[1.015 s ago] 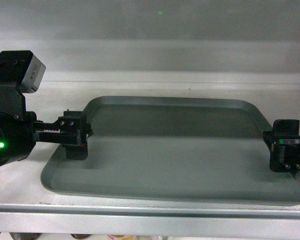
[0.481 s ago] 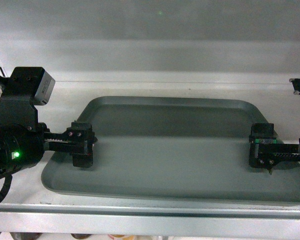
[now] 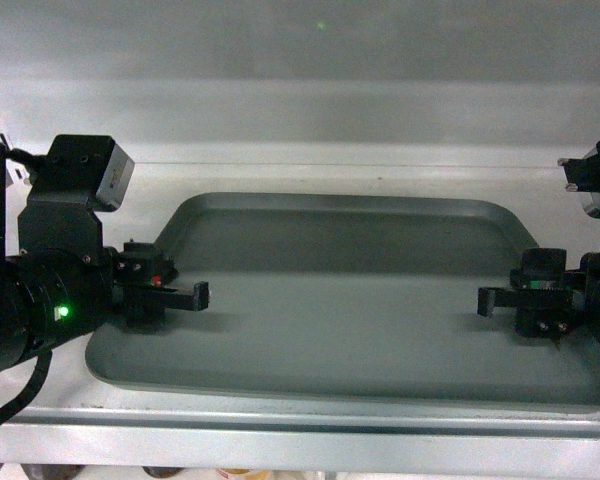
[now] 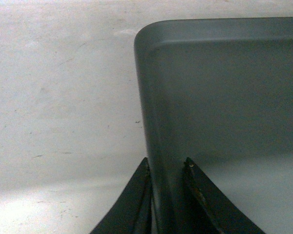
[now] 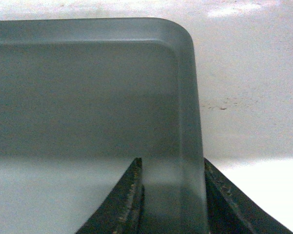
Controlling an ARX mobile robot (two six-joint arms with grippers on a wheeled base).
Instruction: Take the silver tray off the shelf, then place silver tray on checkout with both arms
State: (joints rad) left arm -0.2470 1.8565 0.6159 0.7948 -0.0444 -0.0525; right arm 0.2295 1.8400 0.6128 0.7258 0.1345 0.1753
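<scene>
Head view: I've got the silver tray [image 3: 350, 290] lying flat on the shelf [image 3: 310, 165], near its front lip. My left gripper [image 3: 175, 295] sits over the tray's left edge and my right gripper [image 3: 515, 300] over its right edge, both low, roughly mirrored. Can't read jaw gap from here, too small and dark. Checkout not in view. Step in hand, as I judge it: securing the two-sided grasp on the rim before taking the tray off the shelf. Tray not lifted as far as I can tell.

Left wrist view: the tray's left rim [image 4: 158, 146] runs straight between my two left fingers [image 4: 134, 204], one outside on the shelf side, one inside over the tray floor. Gap is narrow, barely wider than the rim. The outer one looks to be touching it; whether it's truly clamped I can't tell.

Right wrist view: same picture mirrored. The right rim [image 5: 188, 122] passes between the right fingers [image 5: 119, 209], inner one over the tray floor, outer one over the shelf. Jaws part-open, a little slack on each side of the rim, so probably not pinching yet.

Next move needs both sides closed firmly on the rim, then an even lift and straight pull-back, kept level so neither side slips.
</scene>
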